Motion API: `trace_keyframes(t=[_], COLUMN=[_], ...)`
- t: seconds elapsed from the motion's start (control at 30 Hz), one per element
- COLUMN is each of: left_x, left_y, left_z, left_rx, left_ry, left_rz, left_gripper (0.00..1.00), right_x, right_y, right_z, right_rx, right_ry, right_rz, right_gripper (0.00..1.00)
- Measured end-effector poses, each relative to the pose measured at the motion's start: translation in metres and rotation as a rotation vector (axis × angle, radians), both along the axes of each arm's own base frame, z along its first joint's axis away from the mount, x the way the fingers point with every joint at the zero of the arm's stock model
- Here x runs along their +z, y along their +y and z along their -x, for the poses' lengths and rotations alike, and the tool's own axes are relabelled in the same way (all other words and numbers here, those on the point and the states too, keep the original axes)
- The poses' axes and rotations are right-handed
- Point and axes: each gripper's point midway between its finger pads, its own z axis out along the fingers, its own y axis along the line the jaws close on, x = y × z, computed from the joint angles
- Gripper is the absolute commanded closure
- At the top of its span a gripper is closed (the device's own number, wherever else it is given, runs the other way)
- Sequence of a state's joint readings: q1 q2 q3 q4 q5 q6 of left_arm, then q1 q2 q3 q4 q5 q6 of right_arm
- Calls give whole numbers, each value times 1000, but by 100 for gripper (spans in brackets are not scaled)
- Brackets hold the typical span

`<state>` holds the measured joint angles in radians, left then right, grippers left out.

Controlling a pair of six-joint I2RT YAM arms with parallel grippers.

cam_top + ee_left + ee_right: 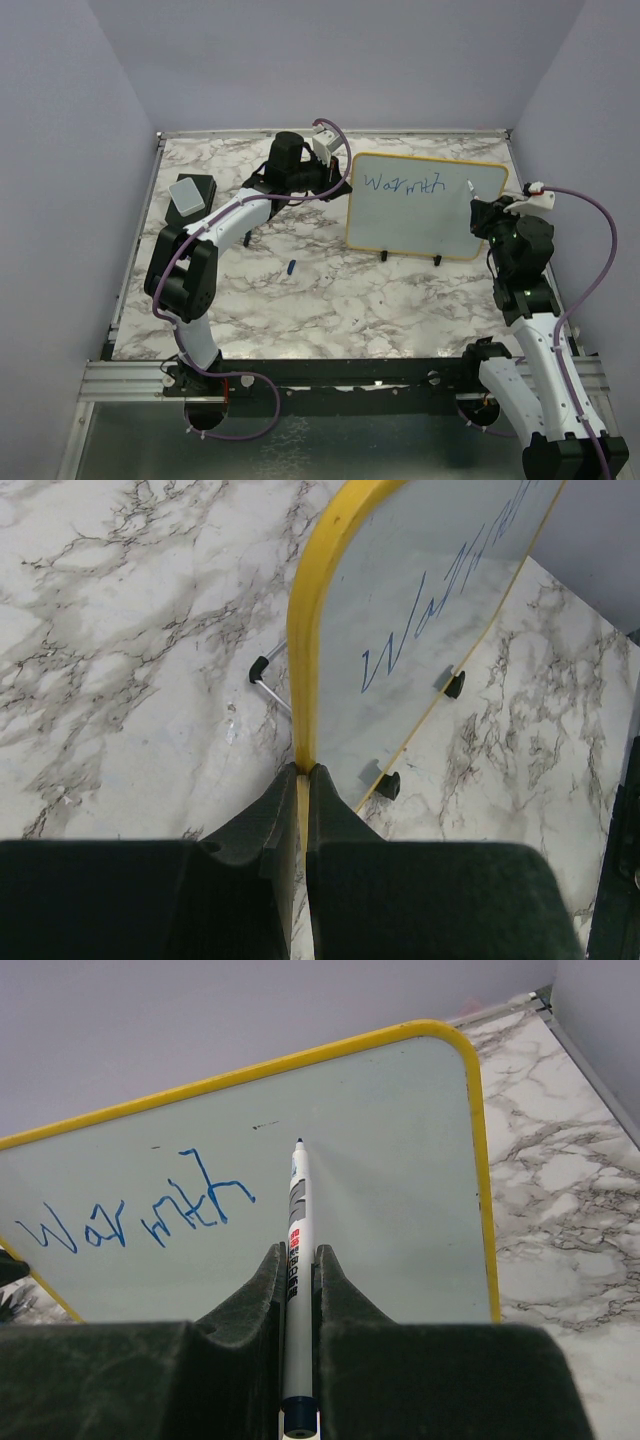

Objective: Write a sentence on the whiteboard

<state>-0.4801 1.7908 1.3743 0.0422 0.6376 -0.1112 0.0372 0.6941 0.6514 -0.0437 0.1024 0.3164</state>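
The whiteboard [420, 225] stands upright on small black feet at the back right of the marble table. Blue handwriting on it reads "Warmth" [403, 187], the visible part of the sentence. My left gripper [343, 186] is shut on the board's yellow left frame [305, 660], its fingertips [322, 780] pinching the rim. My right gripper [298, 1253] is shut on a white marker [297, 1210]. Its blue tip [299, 1142] points at the board [400, 1210] just right of "Warmth" [140, 1215]. Whether the tip touches the board I cannot tell.
A grey-topped black eraser block [190, 195] lies at the back left. A small blue marker cap [290, 266] rests on the table in front of the board. White walls enclose the table on three sides. Board feet [455, 684] sit on the marble.
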Motion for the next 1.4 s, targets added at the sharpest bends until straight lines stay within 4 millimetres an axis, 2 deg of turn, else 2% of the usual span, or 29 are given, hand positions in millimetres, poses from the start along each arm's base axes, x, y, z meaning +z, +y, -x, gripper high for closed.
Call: trace_keyframes(t=[0.6,1.0,1.4], left_x=[0,-1,-1], left_y=[0,2,2], left_z=[0,2,3], left_rx=[-4,-5,-5], left_ry=[-11,-6,-2], left_rz=[-6,-13,-15], left_gripper=[100,100,100], right_x=[-6,-9,-29], right_y=[2,5,5], right_z=[-13,-13,-6], right_rx=[11,27,25], right_ry=[11,21,92], right_rz=[3,2,0], right_gripper=[99,99,99])
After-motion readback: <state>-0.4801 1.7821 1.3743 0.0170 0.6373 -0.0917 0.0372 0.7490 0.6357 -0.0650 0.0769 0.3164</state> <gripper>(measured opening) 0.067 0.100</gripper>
